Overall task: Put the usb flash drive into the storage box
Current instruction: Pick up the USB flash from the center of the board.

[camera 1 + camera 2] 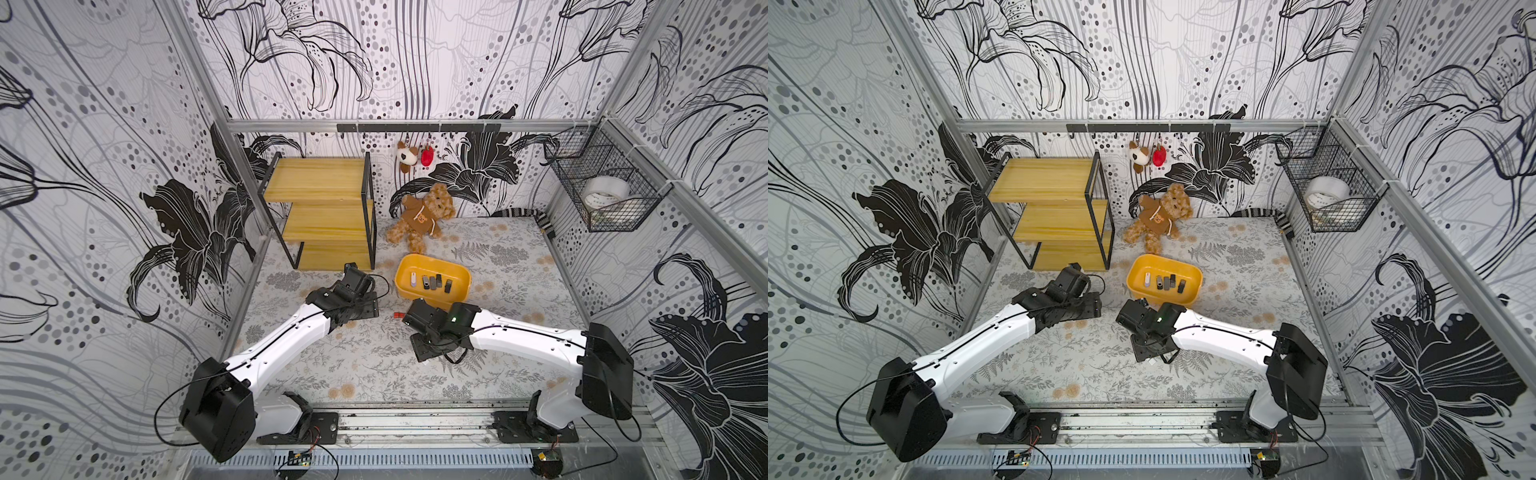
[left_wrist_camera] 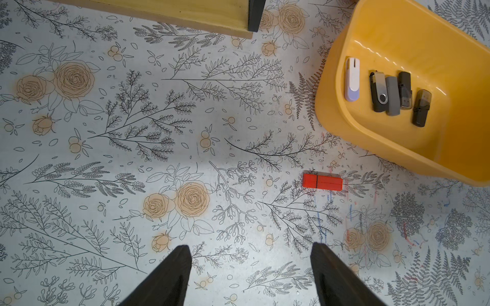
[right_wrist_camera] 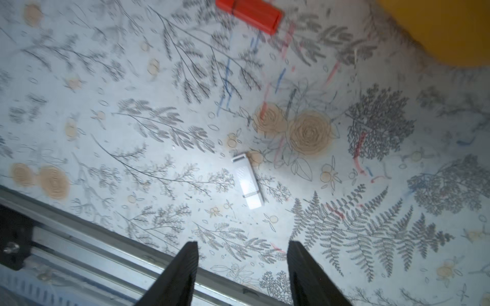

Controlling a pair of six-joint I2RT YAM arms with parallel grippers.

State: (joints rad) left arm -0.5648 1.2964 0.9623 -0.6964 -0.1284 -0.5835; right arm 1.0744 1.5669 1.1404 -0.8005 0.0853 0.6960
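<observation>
red USB flash drive (image 2: 322,181): 1, flat on worktop (image 2: 185,132), just beside yellow storage box (image 2: 397,34), outside it | white USB flash drive (image 3: 248,181): 1, on worktop, apart from box | boxed drives (image 2: 392,95): 5 | left gripper (image 2: 250,245): jaws wide, empty | right gripper (image 3: 242,242): jaws apart, empty

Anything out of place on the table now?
The red flash drive lies on the mat beside the storage box, and a white flash drive nearer the front rail; both outside it. Pen scribbles mark the mat.
</observation>
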